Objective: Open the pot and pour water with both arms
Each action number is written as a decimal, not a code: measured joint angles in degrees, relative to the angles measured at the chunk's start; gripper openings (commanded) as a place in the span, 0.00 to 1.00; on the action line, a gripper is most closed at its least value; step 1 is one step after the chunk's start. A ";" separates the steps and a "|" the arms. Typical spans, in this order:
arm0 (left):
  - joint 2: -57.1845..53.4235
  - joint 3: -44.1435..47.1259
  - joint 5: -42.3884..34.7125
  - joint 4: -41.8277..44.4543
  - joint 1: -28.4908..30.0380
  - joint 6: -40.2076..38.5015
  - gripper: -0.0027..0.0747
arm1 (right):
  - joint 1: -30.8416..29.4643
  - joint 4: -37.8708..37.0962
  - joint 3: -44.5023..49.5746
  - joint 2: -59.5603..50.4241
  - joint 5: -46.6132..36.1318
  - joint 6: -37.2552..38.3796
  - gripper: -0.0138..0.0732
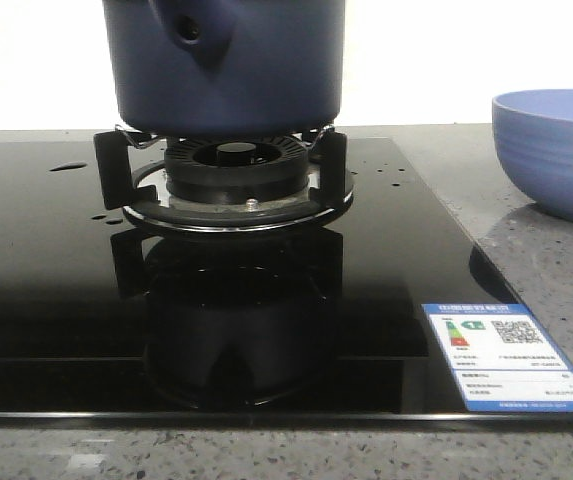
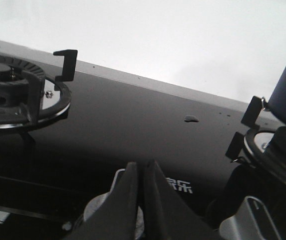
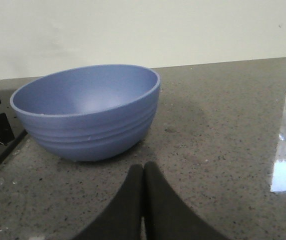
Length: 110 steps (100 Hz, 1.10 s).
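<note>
**Supervisor:** Where is the pot?

**Operator:** I see the pot [image 1: 224, 65] standing on the burner grate [image 1: 116, 165] of the black glass cooktop [image 1: 56, 300], its tube handle turned toward my front camera. Some drops of water [image 1: 67, 167] lie on the glass left of the burner.

**Supervisor:** And the pincers?

**Operator:** My left gripper [image 2: 142, 187] has its fingers pressed together, low over the glass between two burners. My right gripper [image 3: 143, 192] is also pressed together, holding nothing, just in front of the light blue bowl [image 3: 90, 112] on the stone counter [image 3: 222, 125].
</note>
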 measured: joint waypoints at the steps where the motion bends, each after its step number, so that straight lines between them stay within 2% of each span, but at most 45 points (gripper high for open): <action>1: 0.00 0.00 0.00 -0.58 0.00 0.00 0.01 | 0.00 0.40 0.00 0.00 -0.01 0.00 0.09; 14: 0.00 0.00 -0.33 -6.49 0.00 0.00 0.01 | 0.00 5.75 0.00 0.00 -1.49 0.09 0.09; 33: 0.00 0.00 -3.93 -19.31 0.00 0.00 0.01 | 0.00 20.52 0.00 0.00 -2.99 0.21 0.10; 46: 0.00 -0.33 -4.97 -23.73 0.00 0.00 0.01 | 0.00 23.75 -0.30 0.00 -1.65 0.21 0.10; 59: 0.00 -4.33 -1.38 -21.07 0.00 0.00 0.01 | 0.00 22.63 -5.25 0.00 4.99 -0.85 0.10; 78: 5.33 -19.07 10.02 -10.88 0.00 1.45 0.01 | 0.00 14.21 -18.94 6.43 16.81 -2.07 0.10; 97: 16.09 -32.85 20.84 -10.48 0.00 10.20 0.01 | 0.00 8.83 -30.95 19.04 26.45 -2.50 0.10; 110: 20.88 -37.66 23.63 -11.48 -0.93 13.83 0.01 | 0.00 8.43 -36.25 25.80 28.79 -2.71 0.10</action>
